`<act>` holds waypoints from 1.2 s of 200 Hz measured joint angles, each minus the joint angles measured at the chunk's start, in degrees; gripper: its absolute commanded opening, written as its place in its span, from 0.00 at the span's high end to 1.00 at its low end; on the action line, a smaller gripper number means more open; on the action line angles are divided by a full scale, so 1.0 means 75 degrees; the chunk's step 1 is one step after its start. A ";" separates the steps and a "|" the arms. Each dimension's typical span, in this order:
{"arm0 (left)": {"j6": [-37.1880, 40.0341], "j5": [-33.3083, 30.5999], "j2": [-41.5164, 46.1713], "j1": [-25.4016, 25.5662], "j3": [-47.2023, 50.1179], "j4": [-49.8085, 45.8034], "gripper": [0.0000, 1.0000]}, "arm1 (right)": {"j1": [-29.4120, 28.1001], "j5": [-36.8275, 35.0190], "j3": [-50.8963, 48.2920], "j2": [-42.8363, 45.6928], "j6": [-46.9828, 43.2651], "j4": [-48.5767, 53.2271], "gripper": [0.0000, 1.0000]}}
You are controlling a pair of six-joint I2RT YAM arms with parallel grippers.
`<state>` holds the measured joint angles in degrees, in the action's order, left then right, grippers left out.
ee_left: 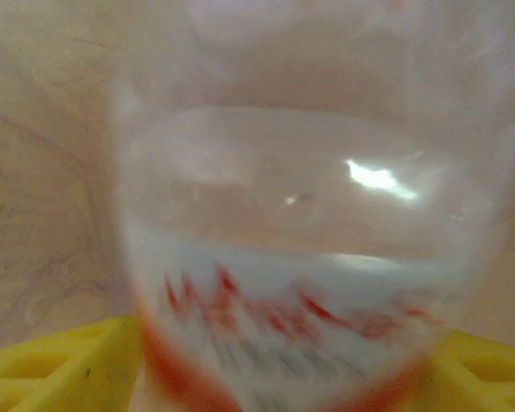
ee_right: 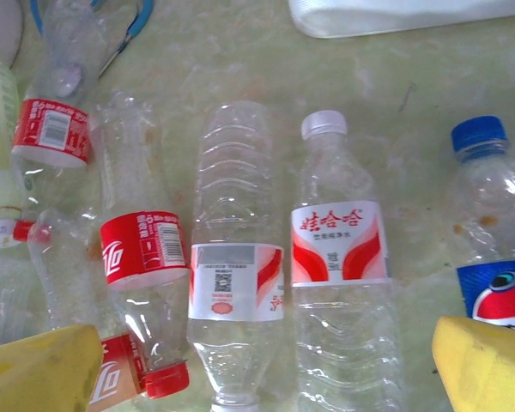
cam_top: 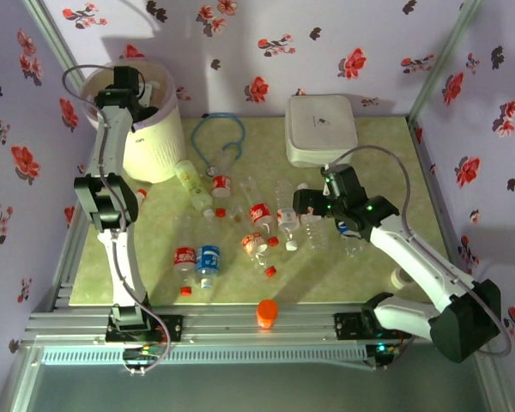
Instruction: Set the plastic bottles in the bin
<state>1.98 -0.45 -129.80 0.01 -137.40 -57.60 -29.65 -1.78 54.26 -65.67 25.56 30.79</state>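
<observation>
**One bottle at the bin's mouth, a crowded pile under the other arm**

From where I stand, the left gripper (cam_top: 125, 86) hangs over the mouth of the tall cream-white cylindrical bin (cam_top: 154, 150) at the table's far left corner. Its yellow fingers (ee_left: 43, 369) are opening around a clear plastic bottle with a red-printed label (ee_left: 283, 257), with the pale lilac bag liner (ee_left: 51, 172) close behind it. The danger here looks like the rim. Let go off-centre and the bottle could glance off the edge and drop back onto the pale green table (cam_top: 378, 275). A finger could also catch the loose liner and drag it, or rock the bin.

The right gripper (ee_right: 266, 369) hovers spread wide and empty above the bottles lying right of the table's middle. Directly beneath it are a white-capped bottle with a red-and-white label (ee_right: 339, 249) and a clear bottle with a coded white label (ee_right: 236, 283). They lie side by side, apparently touching. A red-labelled bottle (ee_right: 142, 249) lies just left of them and a blue-capped bottle (ee_right: 489, 257) to their right. With so little room, I judge a descending finger may land on a neighbour instead of in a gap. That would send round, slippery bottles rolling, or pinch two at once. A light squeeze may also let a smooth bottle squirt free.
</observation>
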 measured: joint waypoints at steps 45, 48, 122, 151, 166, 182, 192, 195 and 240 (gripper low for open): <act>0.0052 -0.0003 0.0000 -0.0003 -0.0032 -0.0050 0.00 | 0.0903 -0.0600 0.0003 0.0122 0.0000 0.0836 0.01; 0.0064 -0.0003 0.0000 -0.0003 -0.0035 -0.0047 0.00 | 0.0970 -0.0641 0.0003 0.0122 0.0000 0.0901 0.01; 0.0079 0.0009 0.0361 0.0006 -0.0358 -0.0102 0.00 | 0.2192 -0.0787 -0.0274 -0.0766 0.0125 0.2078 0.10; 0.0079 0.0061 0.1084 0.0015 -0.0358 0.0064 0.00 | 0.2192 -0.0592 -0.0699 -0.1221 0.0149 0.2087 0.10; 0.0079 0.0119 0.1545 0.0038 -0.0361 0.0189 0.00 | 0.2192 -0.0498 -0.0863 -0.1399 0.0152 0.2078 0.10; 0.0079 0.0149 0.2052 0.0070 -0.0370 0.0356 0.00 | 0.2192 -0.0411 -0.0909 -0.1661 0.0160 0.2063 0.11; 0.0079 0.0152 0.2308 0.0082 -0.0376 0.0449 0.00 | 0.2192 -0.0373 -0.0909 -0.1842 0.0172 0.2025 0.14; 0.0079 0.0152 0.2393 0.0087 -0.0376 0.0469 0.00 | 0.2192 -0.0358 -0.0909 -0.1900 0.0169 0.2008 0.14; -0.0026 0.0137 0.3232 0.0125 -0.0166 0.0793 0.00 | 0.2203 -0.0335 -0.1061 -0.2361 0.0198 0.1728 0.29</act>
<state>1.78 0.58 -105.56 0.95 -138.65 -51.66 -13.13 -4.29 46.30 -83.37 27.05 43.75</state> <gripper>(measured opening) 0.996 0.772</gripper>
